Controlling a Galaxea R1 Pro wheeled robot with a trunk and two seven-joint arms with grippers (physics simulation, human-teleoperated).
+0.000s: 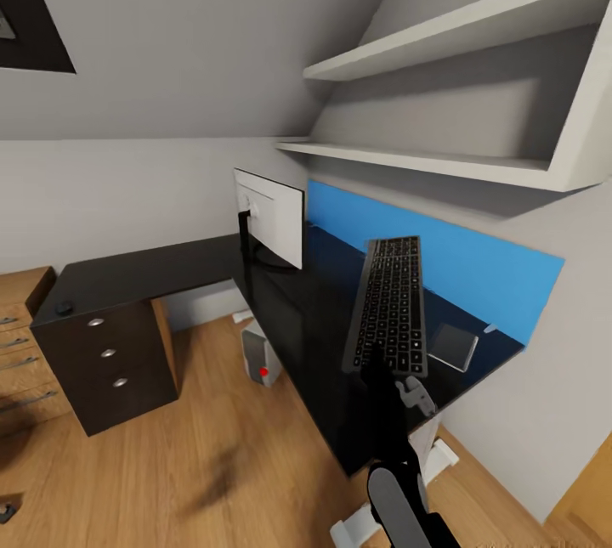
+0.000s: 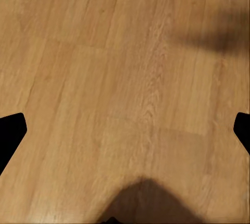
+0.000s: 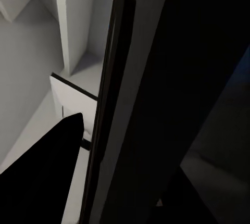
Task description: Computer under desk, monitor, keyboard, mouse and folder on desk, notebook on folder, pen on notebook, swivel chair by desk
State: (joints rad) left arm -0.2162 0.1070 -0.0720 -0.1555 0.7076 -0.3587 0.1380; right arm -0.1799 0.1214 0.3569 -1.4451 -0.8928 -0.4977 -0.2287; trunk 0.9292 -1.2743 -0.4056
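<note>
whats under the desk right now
The grey computer stands on the wood floor under the desk. The desktop hides the rest beneath it.

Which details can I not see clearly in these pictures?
- Right gripper: in the head view the keyboard it holds covers its fingers.
- Computer: the desk edge hides its upper part.
- Monitor: its white back faces the camera, so the screen is hidden.
- Small dark object on the desk corner: too small to identify.
- Notebook: too far and blurred to tell the cover's details.
</note>
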